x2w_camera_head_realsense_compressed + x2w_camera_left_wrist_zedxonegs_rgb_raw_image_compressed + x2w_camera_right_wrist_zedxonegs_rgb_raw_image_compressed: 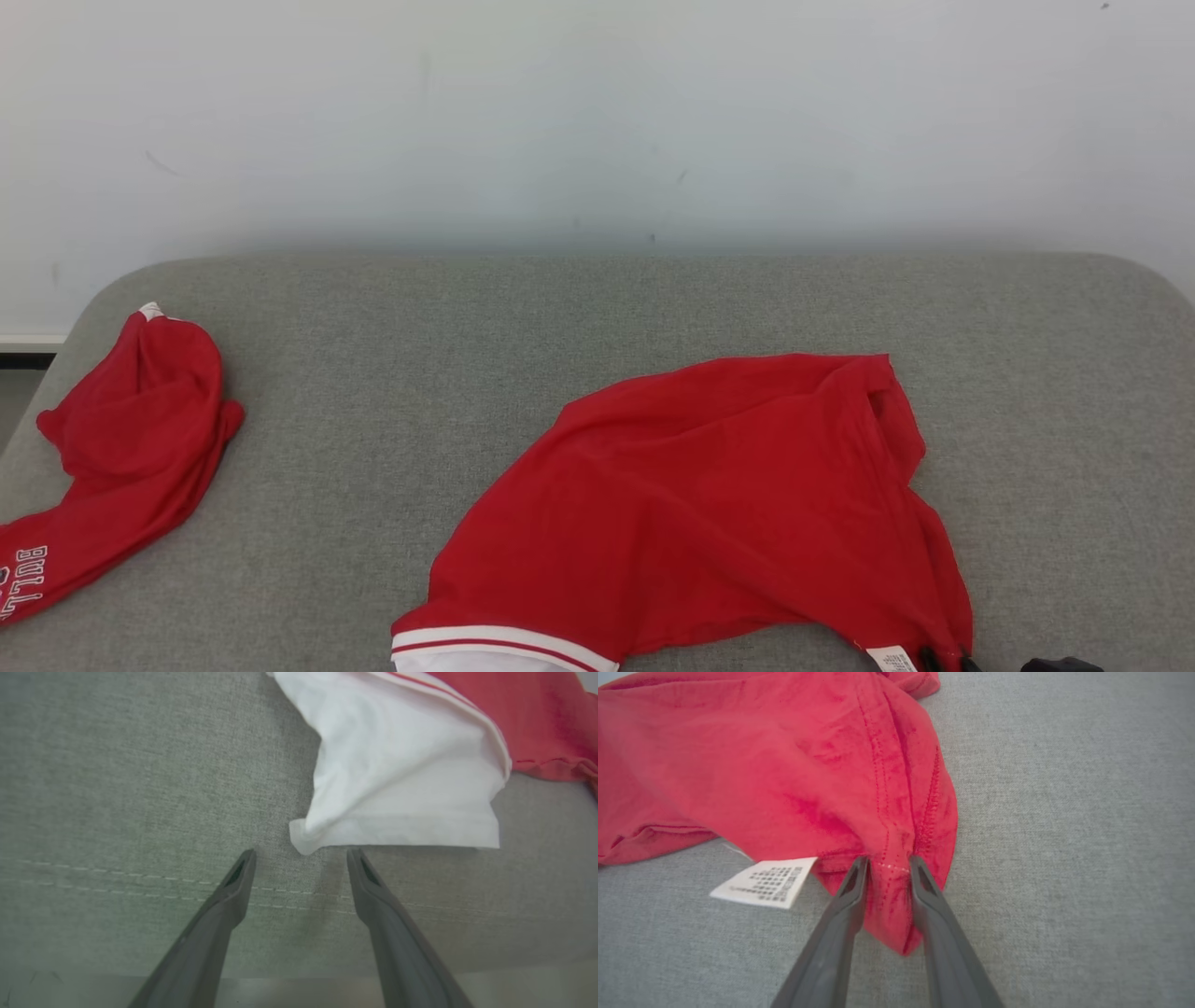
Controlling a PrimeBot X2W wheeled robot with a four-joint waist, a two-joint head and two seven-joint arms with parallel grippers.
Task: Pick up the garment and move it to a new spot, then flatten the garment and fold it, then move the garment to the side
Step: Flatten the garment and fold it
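The red garment point(728, 485) lies crumpled on the grey cushion point(392, 373), right of centre, its white-trimmed sleeve point(504, 646) at the view's bottom edge. In the left wrist view my left gripper point(301, 856) is open just short of the white sleeve point(406, 779), whose corner lies right ahead of the fingertips, touching nothing. My right gripper point(888, 863) is closed around the garment's point(784, 765) red hem corner, and fabric fills the gap between its fingers. A white care label point(761, 882) lies just left of them. The right gripper's tips point(948, 661) show dark at the garment's lower right corner.
A second red garment with white lettering point(131, 448) lies bunched at the cushion's left edge. A pale wall point(597, 112) stands directly behind the cushion. A stitched seam point(117, 877) runs across the cushion near its front edge, under my left fingers.
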